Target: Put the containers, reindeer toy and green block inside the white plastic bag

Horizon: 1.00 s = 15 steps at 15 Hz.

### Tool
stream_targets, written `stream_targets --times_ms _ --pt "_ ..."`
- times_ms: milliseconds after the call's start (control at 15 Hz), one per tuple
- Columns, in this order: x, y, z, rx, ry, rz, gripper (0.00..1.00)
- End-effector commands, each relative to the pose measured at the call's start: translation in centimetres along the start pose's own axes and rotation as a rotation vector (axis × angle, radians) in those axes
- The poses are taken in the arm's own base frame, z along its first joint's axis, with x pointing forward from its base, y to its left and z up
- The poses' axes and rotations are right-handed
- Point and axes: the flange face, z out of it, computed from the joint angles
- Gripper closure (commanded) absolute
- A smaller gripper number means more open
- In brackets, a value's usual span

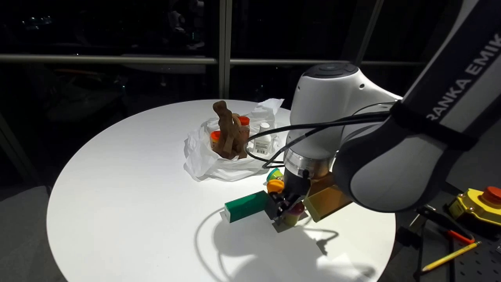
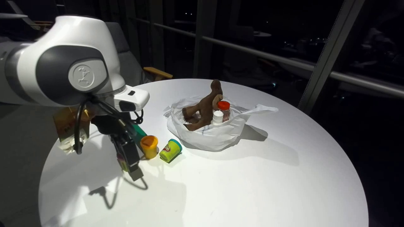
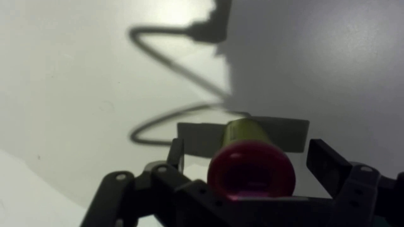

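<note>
Tool (image 3: 247, 155): spread, nothing gripped; fingers either side of red-lidded pot (image 3: 250, 162), upright on worktop (image 2: 252, 183). Handling advice: centre pads, close low on body, lift straight, clear of orange pot (image 2: 149, 147). Destination: white plastic bag (image 2: 213, 137).

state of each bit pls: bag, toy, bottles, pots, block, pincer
White plastic bag, open, rumpled
Reindeer toy, poking up out of the bag
Red-capped bottle, capped, in the bag
White-capped bottle, capped, in the bag
Orange-lidded pot, closed, in the bag
Orange pot, closed, upright, outside the bag
Teal-lidded pot, closed, tipped over
Red-lidded pot, closed, not gripped
Green block, lying flat
Pincer, open
</note>
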Motion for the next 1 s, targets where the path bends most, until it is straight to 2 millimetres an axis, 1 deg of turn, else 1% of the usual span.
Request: stream_targets --times_ms 0,67,133,267,467,600,733,933 --pt "0.6 -0.1 -0.3 0.002 0.031 0.042 0.26" --pt "0.6 0.0 -0.3 0.0 0.031 0.052 0.32" --pt "0.6 0.4 -0.4 0.002 0.025 0.064 0.42" --pt "0.7 0.9 -0.7 0.007 0.025 0.082 0.58" --pt "0.7 1.6 -1.0 0.009 0.016 0.093 0.78" --pt "1.0 2.0 -1.6 0.003 0.001 0.099 0.78" --pt "1.8 2.2 -3.2 0.013 0.001 0.088 0.78" --pt "4.4 1.8 -6.8 0.051 0.037 0.115 0.78"
